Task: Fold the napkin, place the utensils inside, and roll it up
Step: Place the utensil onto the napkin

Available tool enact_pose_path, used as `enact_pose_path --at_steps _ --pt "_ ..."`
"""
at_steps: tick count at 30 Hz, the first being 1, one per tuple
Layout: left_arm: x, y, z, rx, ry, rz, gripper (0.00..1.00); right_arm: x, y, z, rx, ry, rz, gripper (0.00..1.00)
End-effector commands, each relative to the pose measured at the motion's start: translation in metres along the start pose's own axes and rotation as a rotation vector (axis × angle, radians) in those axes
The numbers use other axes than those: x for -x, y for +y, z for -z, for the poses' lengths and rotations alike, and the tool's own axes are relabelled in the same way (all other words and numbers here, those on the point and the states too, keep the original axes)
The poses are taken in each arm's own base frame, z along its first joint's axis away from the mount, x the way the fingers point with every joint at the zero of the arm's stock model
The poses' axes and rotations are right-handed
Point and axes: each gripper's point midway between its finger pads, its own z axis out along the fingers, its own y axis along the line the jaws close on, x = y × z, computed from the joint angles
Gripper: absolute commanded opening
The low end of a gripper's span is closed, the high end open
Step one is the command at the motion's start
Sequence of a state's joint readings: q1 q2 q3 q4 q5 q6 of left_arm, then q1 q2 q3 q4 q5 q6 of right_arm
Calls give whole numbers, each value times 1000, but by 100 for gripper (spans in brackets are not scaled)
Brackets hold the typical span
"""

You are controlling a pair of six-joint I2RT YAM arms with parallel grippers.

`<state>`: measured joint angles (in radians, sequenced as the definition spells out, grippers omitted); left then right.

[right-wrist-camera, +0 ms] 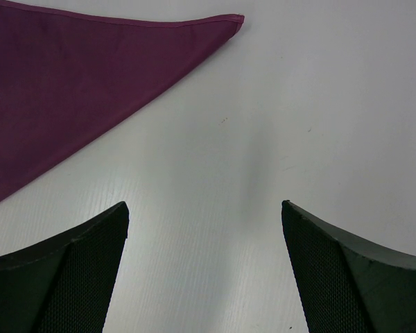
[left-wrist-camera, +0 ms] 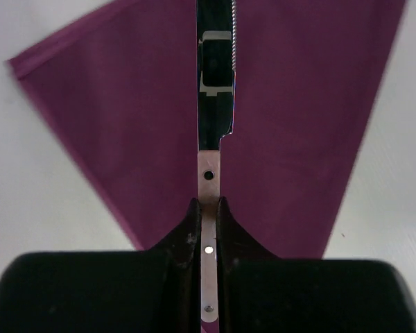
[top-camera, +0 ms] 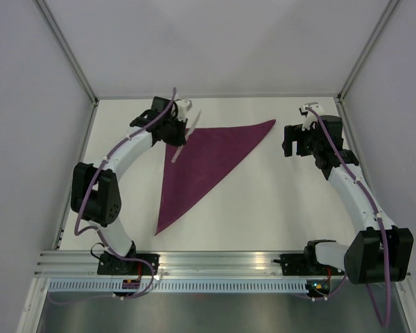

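Napkin [top-camera: 208, 163] folded to triangle, flat beneath left gripper [left-wrist-camera: 208, 208], which clamps table knife [left-wrist-camera: 215, 104], blade ahead. Right gripper [right-wrist-camera: 202, 208] spread, empty; napkin corner ahead-left. Step: placing utensils. Next: lower knife onto cloth, release.

A white table [top-camera: 263, 201] lies under the left claw [top-camera: 180, 132] and the right claw [top-camera: 290, 142]. Pale grey walls [top-camera: 215, 41] rise beyond the claws and to the outer side of each, joined by slim metal posts [top-camera: 67, 48]. Well behind both claws runs a ribbed metal rail [top-camera: 222, 260], with a slotted strip [top-camera: 215, 285] just behind it.
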<state>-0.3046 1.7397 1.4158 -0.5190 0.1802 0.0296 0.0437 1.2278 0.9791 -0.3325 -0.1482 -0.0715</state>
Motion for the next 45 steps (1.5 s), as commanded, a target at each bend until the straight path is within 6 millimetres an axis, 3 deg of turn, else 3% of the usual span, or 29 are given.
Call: enact_pose_path --at_steps 1,6,10,25,45 --pt "-26 -49 -9 -132 121 -241 2 13 0 5 5 -34 9 95" --pt "-49 -97 -30 -213 216 -273 2 12 1 4 5 -31 11 95" --pt "-65 -121 -45 -235 258 -301 2 12 0 3 1 -30 14 95" --pt "-87 -138 -86 -254 256 -196 2 12 -2 4 -7 -31 15 95" --pt "-103 -147 -99 -289 273 -202 2 10 -3 1 -11 -20 17 95"
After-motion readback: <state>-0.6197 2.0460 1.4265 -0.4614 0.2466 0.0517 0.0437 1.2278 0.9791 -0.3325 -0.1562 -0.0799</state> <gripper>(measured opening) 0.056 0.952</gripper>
